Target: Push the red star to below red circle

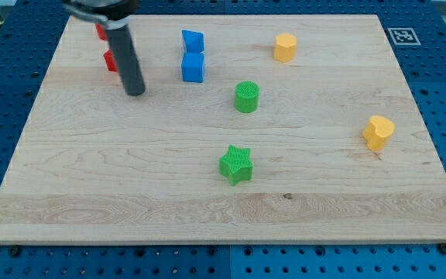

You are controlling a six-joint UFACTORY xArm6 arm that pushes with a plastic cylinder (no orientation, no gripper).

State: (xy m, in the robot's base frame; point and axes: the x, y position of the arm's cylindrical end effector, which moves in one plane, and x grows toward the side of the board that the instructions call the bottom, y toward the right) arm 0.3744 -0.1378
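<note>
Red star [111, 61] sits at the view's top left, partly hidden by our rod.
Our tip [135, 93] rests just right of and below it, holding nothing; another red block [100, 32], likely the circle, lies above.

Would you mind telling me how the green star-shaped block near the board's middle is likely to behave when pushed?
The green star-shaped block looks squat and flat-based, so it should probably slide on the wooden board rather than tip or roll. Its points suggest an off-centre push from my tip would likely spin it. It appears rigid and probably light.
</note>
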